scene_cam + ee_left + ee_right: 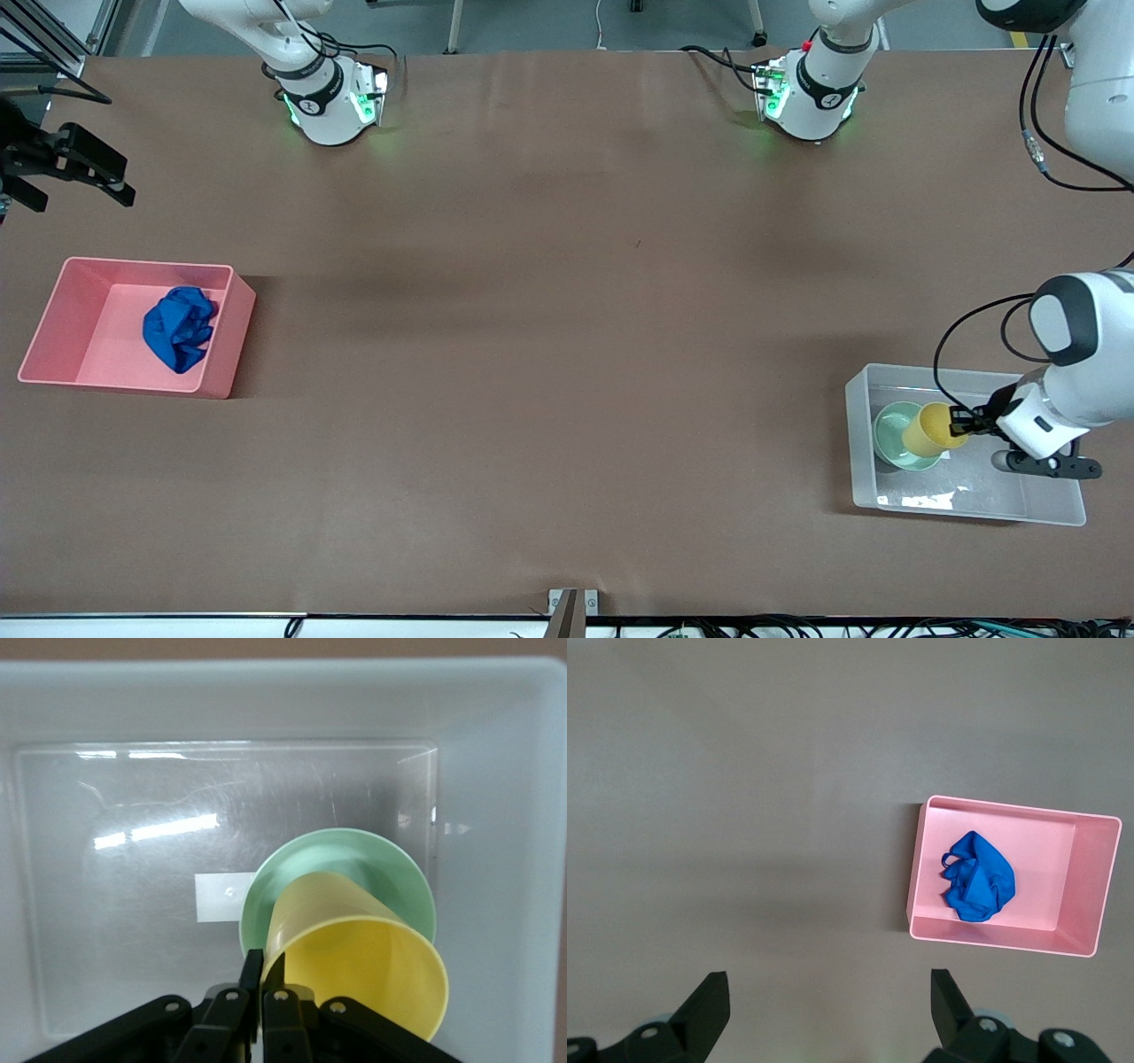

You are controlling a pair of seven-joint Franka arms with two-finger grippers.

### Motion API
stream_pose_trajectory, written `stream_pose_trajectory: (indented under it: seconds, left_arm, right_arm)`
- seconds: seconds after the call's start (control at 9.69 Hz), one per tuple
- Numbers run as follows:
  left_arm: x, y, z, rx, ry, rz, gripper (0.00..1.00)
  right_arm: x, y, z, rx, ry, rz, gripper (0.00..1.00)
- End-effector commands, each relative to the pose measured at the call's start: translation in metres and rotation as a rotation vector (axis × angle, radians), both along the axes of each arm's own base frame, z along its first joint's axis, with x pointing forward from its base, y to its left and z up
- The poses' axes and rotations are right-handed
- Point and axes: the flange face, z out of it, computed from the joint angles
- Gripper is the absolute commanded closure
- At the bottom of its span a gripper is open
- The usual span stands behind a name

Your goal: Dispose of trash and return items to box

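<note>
My left gripper (961, 421) is shut on the rim of the yellow cup (928, 430) and holds it tilted inside the clear plastic box (856, 443). The cup's base is over the mint-green bowl (889, 434), which sits on the box floor. In the left wrist view the fingers (252, 970) pinch the cup (363, 966) wall, with the bowl (354, 855) under it. The blue wad (180, 328) lies in the pink bin (53, 301). My right gripper (84, 182) is open and empty, high over the table by the pink bin.
The clear box (266, 682) has a white label (221, 897) on its floor beside the bowl. The pink bin (1010, 804) with the wad (979, 877) shows in the right wrist view, off to one side of the right gripper (828, 992). Brown table lies between the bins.
</note>
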Motion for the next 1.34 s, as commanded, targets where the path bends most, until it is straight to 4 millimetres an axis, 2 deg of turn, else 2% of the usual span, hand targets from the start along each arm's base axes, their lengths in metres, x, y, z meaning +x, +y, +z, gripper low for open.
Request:
stream_pose_trajectory:
  seconds: [0.0, 0.1, 0.21, 0.31, 0.41, 0.52, 0.72, 0.83, 0.93, 1.03, 1.24]
  left_arm:
    - [0.001, 0.001, -0.029, -0.001, 0.026, -0.019, 0.99]
    - [0.000, 0.002, -0.034, -0.005, 0.035, -0.018, 0.95]
    - [0.000, 0.002, -0.034, -0.006, 0.034, -0.015, 0.78]
    - [0.001, 0.002, -0.032, -0.005, 0.031, -0.015, 0.26]
    - [0.001, 0.009, -0.025, 0.001, 0.021, -0.009, 0.00]
    - [0.002, 0.009, -0.010, 0.006, 0.006, -0.003, 0.00]
    - [0.003, -0.004, 0.033, 0.025, -0.015, -0.012, 0.00]
    - [-0.002, -0.006, 0.057, 0.032, -0.003, -0.012, 0.00]
    - [-0.009, -0.015, 0.093, 0.046, 0.011, -0.005, 0.00]
    - [-0.017, -0.030, 0.128, 0.055, 0.025, 0.004, 0.00]
    - [-0.044, -0.068, 0.195, 0.081, 0.065, 0.078, 0.00]
  right_arm:
    - [0.002, 0.005, 0.001, 0.016, 0.000, -0.030, 0.00]
    - [0.002, 0.005, 0.000, 0.023, 0.003, -0.027, 0.00]
    - [0.000, 0.013, -0.007, 0.022, 0.027, -0.018, 0.00]
    - [-0.001, 0.020, -0.006, 0.021, 0.035, -0.004, 0.00]
    - [-0.005, 0.032, -0.002, 0.018, 0.034, 0.006, 0.00]
    - [-0.005, 0.034, 0.001, 0.007, 0.023, -0.015, 0.00]
    - [0.000, 0.022, 0.001, 0.002, 0.007, -0.047, 0.00]
    - [0.008, 0.012, -0.003, 0.006, -0.014, -0.079, 0.00]
    - [0.023, 0.000, -0.014, 0.010, -0.042, -0.102, 0.00]
    - [0.032, -0.001, -0.023, 0.010, -0.048, -0.107, 0.00]
    - [0.038, -0.003, -0.027, 0.008, -0.061, -0.108, 0.00]
